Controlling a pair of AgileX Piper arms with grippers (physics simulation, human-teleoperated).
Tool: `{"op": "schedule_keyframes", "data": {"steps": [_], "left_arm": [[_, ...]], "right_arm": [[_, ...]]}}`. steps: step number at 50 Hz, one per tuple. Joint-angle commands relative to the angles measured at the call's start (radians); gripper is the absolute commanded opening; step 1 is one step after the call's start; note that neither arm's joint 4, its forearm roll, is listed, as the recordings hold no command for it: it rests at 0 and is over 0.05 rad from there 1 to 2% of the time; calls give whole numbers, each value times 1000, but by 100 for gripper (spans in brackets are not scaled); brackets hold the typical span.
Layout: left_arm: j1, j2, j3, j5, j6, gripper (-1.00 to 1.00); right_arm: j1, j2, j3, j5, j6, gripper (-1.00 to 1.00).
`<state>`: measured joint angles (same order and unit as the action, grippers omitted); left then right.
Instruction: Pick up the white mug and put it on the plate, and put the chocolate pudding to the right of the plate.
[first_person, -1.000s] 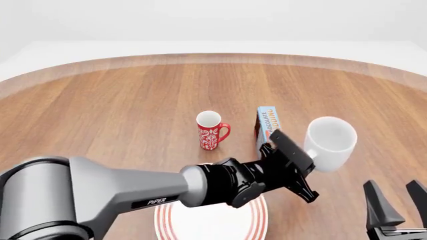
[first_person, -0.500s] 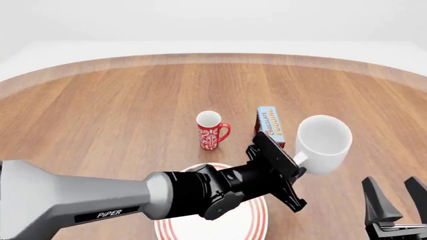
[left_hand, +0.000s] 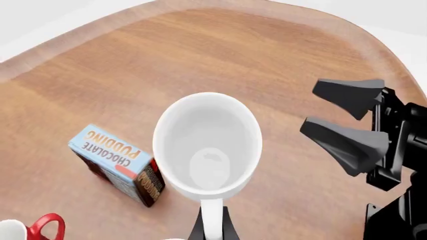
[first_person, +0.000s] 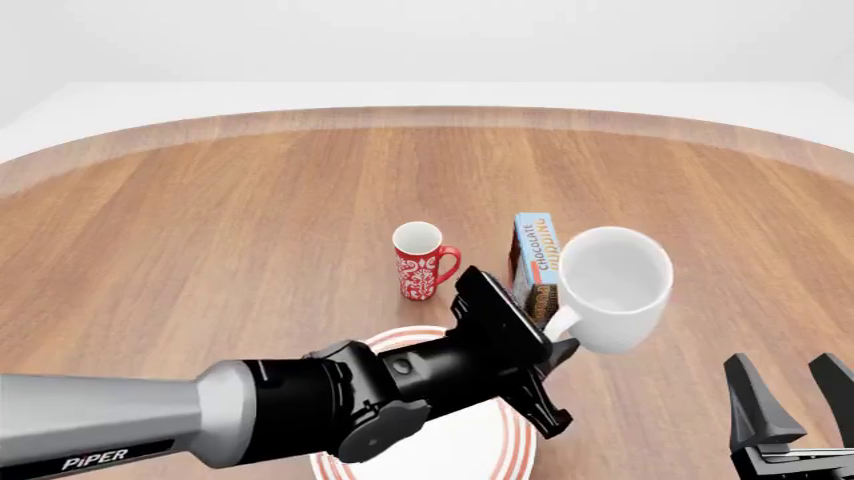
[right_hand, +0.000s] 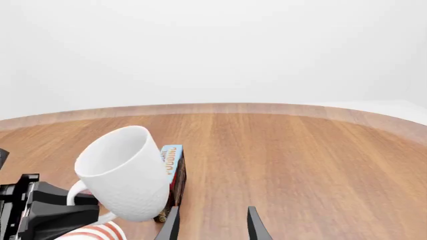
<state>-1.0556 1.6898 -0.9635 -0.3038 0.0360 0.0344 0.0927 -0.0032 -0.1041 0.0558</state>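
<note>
White mug (first_person: 614, 288) hangs tilted in the air by the chocolate pudding (first_person: 535, 258), beyond the plate (first_person: 513, 458); my left claw (first_person: 558, 334) pinches its handle. Glossy, stiff, likely slippery. Right claw (first_person: 797, 400) spread, empty.

simulated tabletop, wooden table (first_person: 240, 210), blank white backdrop

plate (first_person: 514, 462): mostly hidden under the left arm, cut off by the front view's lower edge
pudding (first_person: 535, 262): right side hidden behind the white mug (first_person: 611, 288)
right gripper (first_person: 798, 408): only finger tops show at the frame corner
</note>
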Motion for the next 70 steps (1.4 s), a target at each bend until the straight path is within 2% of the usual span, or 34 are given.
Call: {"op": "schedule_keyframes", "data": {"steps": [1, 29, 31, 41, 70], "left_arm": [[9, -75, 77, -13, 1, -100], [71, -185, 241, -57, -32, -100], [80, -192, 252, -60, -34, -100], [99, -238, 309, -73, -40, -100], [146, -389, 480, -63, -75, -100]], "right_arm": [[0, 0, 0, 0, 1, 100], [0, 0, 0, 0, 1, 100], [-2, -30, -1, 29, -7, 100], [0, -36, -1, 34, -11, 100], [-2, -40, -1, 37, -14, 100]]}}
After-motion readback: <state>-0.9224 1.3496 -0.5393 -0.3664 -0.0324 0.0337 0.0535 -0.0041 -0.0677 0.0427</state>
